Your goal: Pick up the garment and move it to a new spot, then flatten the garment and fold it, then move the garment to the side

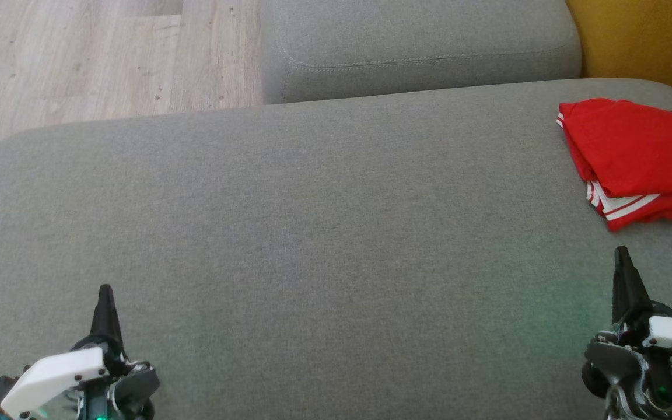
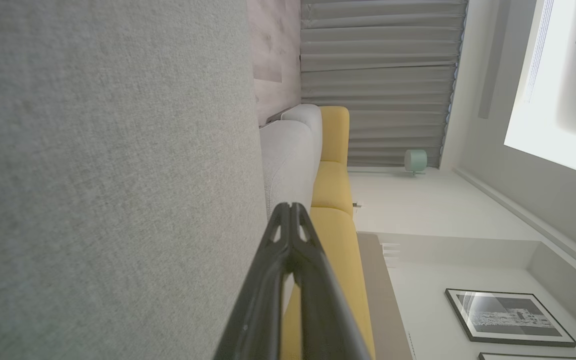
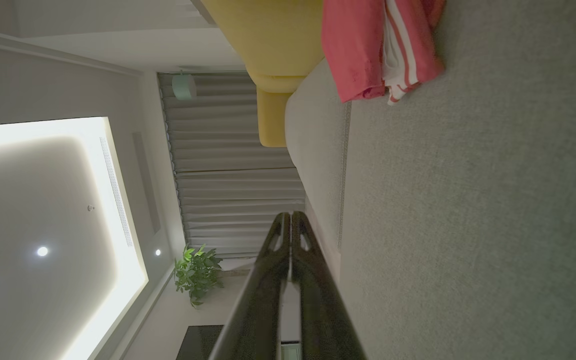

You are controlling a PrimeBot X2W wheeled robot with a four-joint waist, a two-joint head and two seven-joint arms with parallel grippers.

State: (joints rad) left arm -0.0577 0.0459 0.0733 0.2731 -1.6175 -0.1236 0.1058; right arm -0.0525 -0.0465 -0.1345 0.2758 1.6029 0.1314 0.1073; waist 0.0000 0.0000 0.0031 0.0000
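Garment: the red garment, white-striped at its hems, lies as a compact stack of layers at about two o'clock in the head view. It sits at the far right of the seat and runs off the frame's right edge.
Fold state: its layers lie one over another with edges roughly together. It reads as folded and set aside, so I judge the task at or near its end.
Why there: the side spot keeps it off the middle of the seat, where spreading and folding would be done.
Right gripper: the right gripper is at five o'clock, near the garment's near hem but not touching it. Its fingers are pressed together with nothing between them.
Left gripper: the left gripper is at seven o'clock, well apart from the garment, its fingers likewise together and empty.
Why so held: both point toward twelve, low over the fabric, which looks like a resting pose rather than a reach.
Seat: the grey seat cushion carries the garment.
Surroundings: a second grey cushion lies at twelve, a yellow cushion at one and the wood floor at eleven.
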